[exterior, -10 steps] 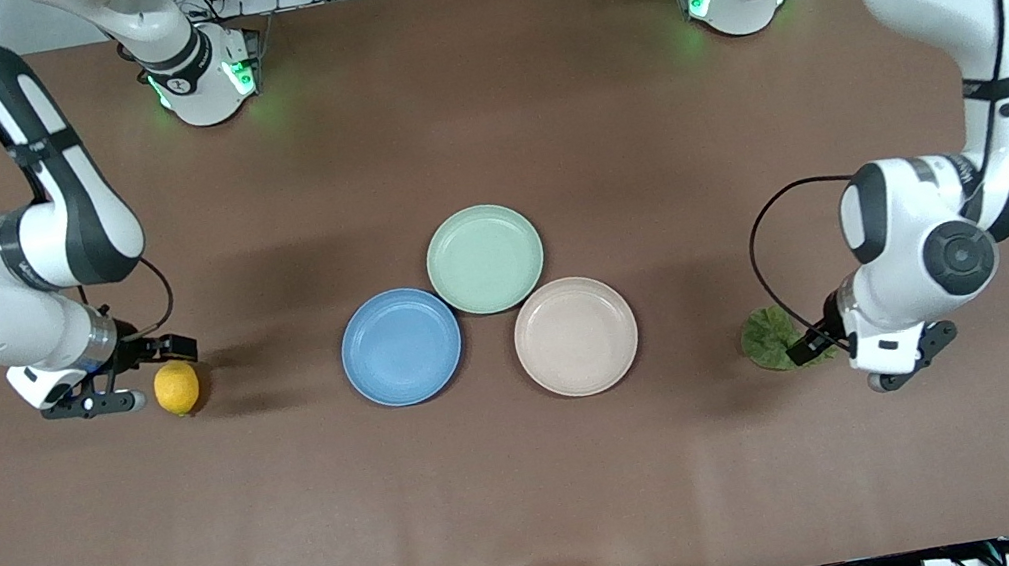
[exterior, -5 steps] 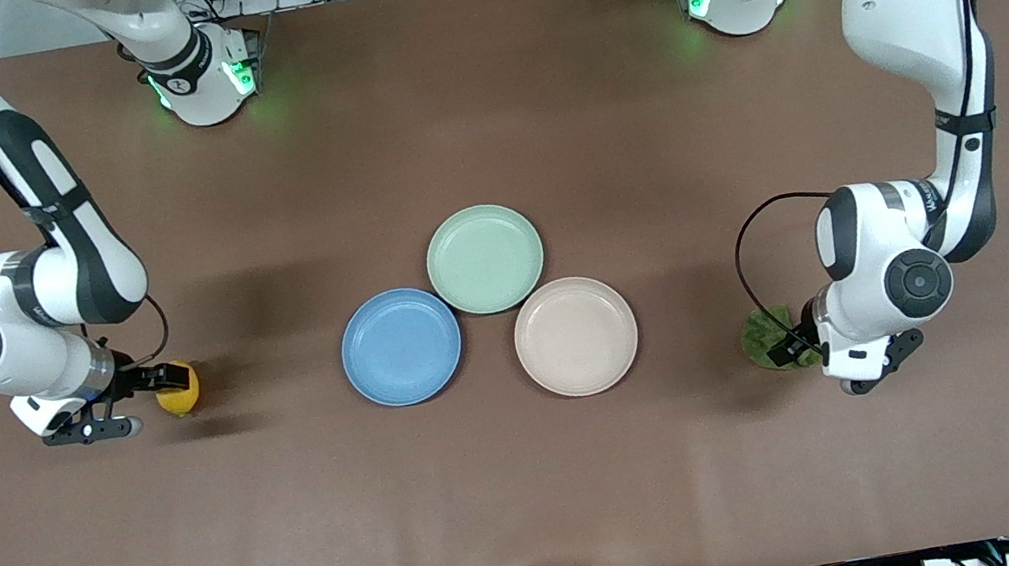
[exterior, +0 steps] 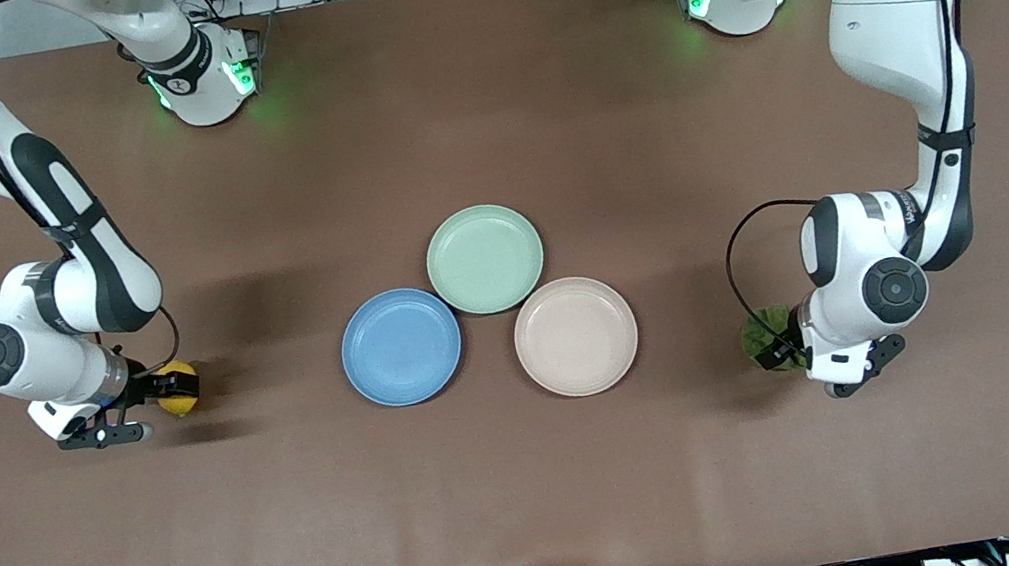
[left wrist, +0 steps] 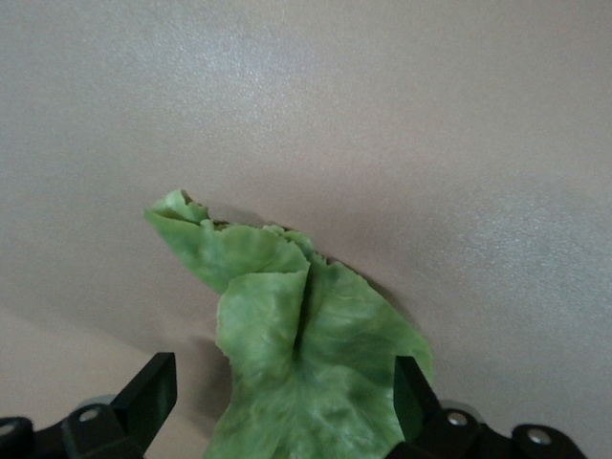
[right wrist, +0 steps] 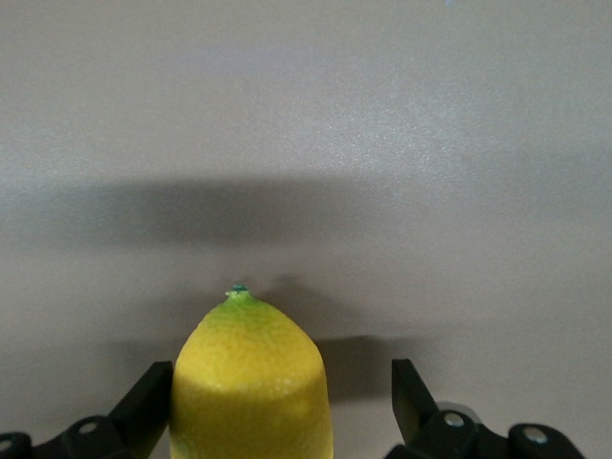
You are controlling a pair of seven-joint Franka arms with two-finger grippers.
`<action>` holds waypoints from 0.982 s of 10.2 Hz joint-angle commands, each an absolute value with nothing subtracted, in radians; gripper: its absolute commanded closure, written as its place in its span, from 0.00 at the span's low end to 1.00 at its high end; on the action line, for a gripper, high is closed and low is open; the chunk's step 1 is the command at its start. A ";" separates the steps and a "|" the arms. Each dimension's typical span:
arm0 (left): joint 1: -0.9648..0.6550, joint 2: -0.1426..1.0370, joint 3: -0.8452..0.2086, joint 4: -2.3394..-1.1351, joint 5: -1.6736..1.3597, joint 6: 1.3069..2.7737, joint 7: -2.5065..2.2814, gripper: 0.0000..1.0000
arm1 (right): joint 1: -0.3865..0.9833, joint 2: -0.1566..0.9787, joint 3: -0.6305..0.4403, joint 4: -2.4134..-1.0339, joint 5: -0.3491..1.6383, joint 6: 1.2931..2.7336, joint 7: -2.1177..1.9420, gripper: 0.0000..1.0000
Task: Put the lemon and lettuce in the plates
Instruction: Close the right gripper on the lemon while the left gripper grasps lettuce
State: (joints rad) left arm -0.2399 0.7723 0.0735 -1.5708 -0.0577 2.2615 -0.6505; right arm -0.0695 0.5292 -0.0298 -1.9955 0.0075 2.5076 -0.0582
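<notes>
Our right gripper (right wrist: pixel 277 411) straddles the small dimpled yellow lemon (right wrist: pixel 251 382) on the brown table (exterior: pixel 536 480), fingers spread, ready to close. Our left gripper (left wrist: pixel 287 402) brackets the wrinkly green lettuce leaf (left wrist: pixel 306 373) likewise, unclosed; both lie well apart from the round blue plastic plate (exterior: pixel 401 347) and beige-pink plate (exterior: pixel 576 336).

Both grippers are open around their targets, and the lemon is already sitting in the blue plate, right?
Not quite. The lemon is not in the blue plate: the front view shows it on the table toward the right arm's end, between the open right gripper's fingers. The left gripper is open around the lettuce, as you said.
</notes>
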 commanded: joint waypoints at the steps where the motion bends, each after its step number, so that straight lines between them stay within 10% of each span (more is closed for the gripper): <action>1: -0.250 0.788 0.083 -1.565 -0.060 2.281 -0.658 0.00 | -0.066 0.548 -0.031 -1.985 0.021 2.525 -0.061 0.00; 4: -0.253 0.799 0.083 -1.566 -0.052 2.286 -0.652 0.00 | -0.045 0.545 -0.032 -1.993 0.049 2.516 0.041 0.17; 5: -0.261 0.799 0.083 -1.566 -0.016 2.308 -0.655 0.20 | -0.032 0.545 -0.032 -1.993 0.051 2.514 0.058 0.27; 7: -0.258 0.795 0.083 -1.566 -0.025 2.309 -0.702 1.00 | -0.031 0.545 -0.034 -1.993 0.052 2.510 0.060 0.58; 10: -0.258 0.782 0.083 -1.565 -0.025 2.307 -0.713 1.00 | -0.029 0.543 -0.034 -1.991 0.052 2.507 0.066 0.87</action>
State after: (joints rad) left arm -0.2561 0.7848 0.0780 -1.5630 -0.0456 2.3030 -0.6870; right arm -0.0364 0.5374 -0.0296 -1.9973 0.0372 2.5140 0.0523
